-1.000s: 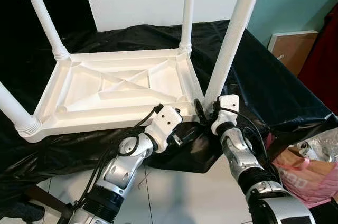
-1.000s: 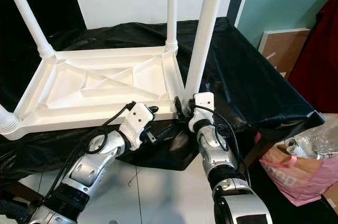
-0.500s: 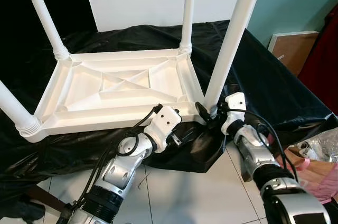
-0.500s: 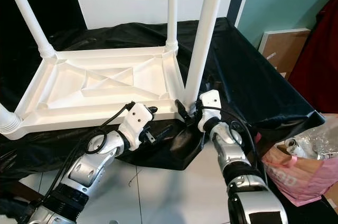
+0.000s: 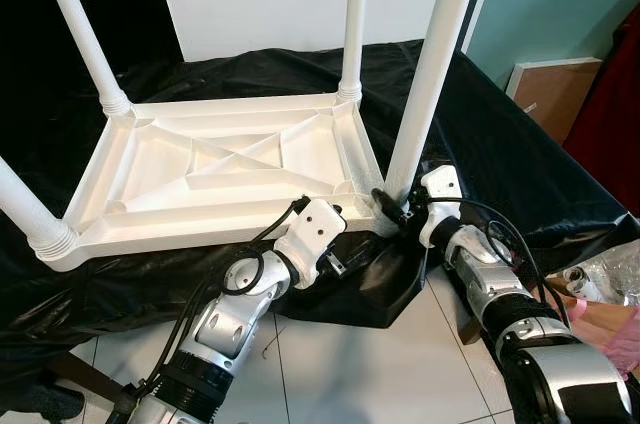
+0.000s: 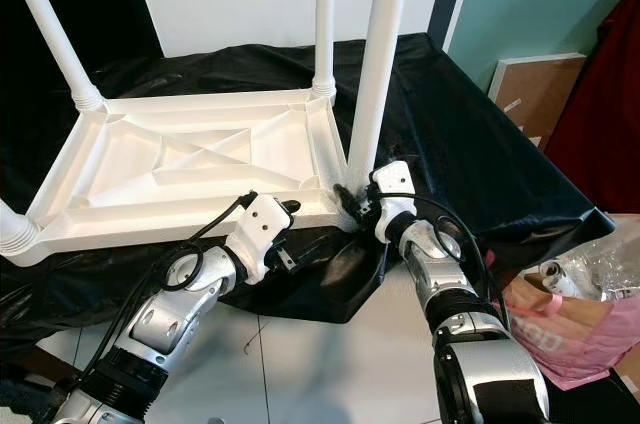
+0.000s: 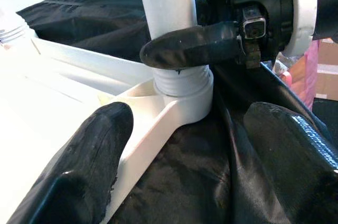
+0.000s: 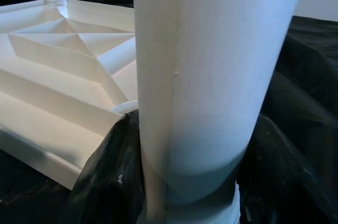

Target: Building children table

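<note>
The white plastic table (image 5: pixel 225 169) lies upside down on a surface draped with black cloth (image 5: pixel 500 144), its ribbed underside facing up and its legs standing upward. The near-right leg (image 5: pixel 430 74) sits in the corner socket at the table's front right corner. The right gripper (image 5: pixel 395 212) is clamped around the base of this leg, one black finger (image 7: pixel 195 47) wrapping just above the threaded collar. The left gripper (image 7: pixel 174 145) sits at the table's front edge beside the same corner, fingers spread; one finger (image 7: pixel 90 160) lies against the table rim. A pink bag (image 5: pixel 600 319) stands on the tiled floor (image 5: pixel 350 374) at right
</note>
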Robot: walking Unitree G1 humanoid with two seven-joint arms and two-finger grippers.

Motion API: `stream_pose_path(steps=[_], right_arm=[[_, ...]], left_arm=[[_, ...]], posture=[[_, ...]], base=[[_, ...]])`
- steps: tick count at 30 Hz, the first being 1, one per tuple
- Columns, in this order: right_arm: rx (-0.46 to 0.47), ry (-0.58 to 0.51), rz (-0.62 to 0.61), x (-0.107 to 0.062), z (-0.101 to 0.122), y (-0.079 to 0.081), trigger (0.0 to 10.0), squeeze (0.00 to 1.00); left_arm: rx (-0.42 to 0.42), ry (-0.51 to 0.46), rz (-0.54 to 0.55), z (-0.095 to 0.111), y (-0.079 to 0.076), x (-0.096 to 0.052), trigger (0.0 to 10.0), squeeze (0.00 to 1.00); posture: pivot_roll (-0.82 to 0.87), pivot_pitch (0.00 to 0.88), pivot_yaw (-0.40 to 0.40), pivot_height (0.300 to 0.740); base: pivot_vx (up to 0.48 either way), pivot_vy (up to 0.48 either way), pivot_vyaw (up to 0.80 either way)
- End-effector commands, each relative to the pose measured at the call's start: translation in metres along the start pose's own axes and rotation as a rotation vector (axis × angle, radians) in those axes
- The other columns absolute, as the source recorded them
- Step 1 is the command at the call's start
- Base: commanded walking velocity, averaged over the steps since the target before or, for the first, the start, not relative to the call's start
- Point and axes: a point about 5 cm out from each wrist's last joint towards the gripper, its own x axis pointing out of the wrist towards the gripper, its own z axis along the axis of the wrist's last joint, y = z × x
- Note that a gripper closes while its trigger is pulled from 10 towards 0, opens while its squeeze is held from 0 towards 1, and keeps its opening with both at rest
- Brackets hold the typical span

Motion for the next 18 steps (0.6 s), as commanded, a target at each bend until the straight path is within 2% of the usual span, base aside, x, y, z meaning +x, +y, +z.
stream_pose_path(steps=[1,5,6,7,13,18], right_arm=[[-0.003,0.014,0.021,0.001,-0.002,0.002,0.0,0.0],[0.004,0.023,0.021,0.0,-0.004,0.002,0.0,0.0],[0.015,0.029,0.016,-0.001,-0.006,0.002,2.2,0.0],[0.024,0.035,0.006,-0.002,-0.008,0.002,10.0,0.0],[0.087,0.036,-0.057,-0.001,-0.012,0.005,10.0,0.0],[0.086,0.06,-0.143,-0.001,-0.017,0.008,10.0,0.0]], left_arm=[[0.0,0.007,-0.042,0.0,-0.003,-0.001,10.0,0.0],[-0.003,0.007,-0.037,0.0,-0.004,-0.001,10.0,0.0],[-0.004,0.007,-0.036,0.0,-0.004,-0.001,10.0,0.0],[-0.005,0.007,-0.035,0.0,-0.005,-0.001,10.0,0.0],[-0.008,0.007,-0.033,0.0,-0.006,-0.002,10.0,0.0],[-0.012,0.008,-0.033,-0.001,-0.007,-0.002,10.0,0.0]], posture=[[0.02,0.0,-0.017,0.74],[0.02,0.0,-0.021,0.74],[0.02,0.0,-0.022,0.74],[0.02,0.0,-0.024,0.74],[0.02,0.0,-0.026,0.74],[0.01,0.0,-0.028,0.74]], base=[[0.0,0.0,0.0],[0.0,0.0,0.0],[0.0,0.0,0.0],[0.0,0.0,0.0],[0.0,0.0,0.0],[0.0,0.0,0.0]])
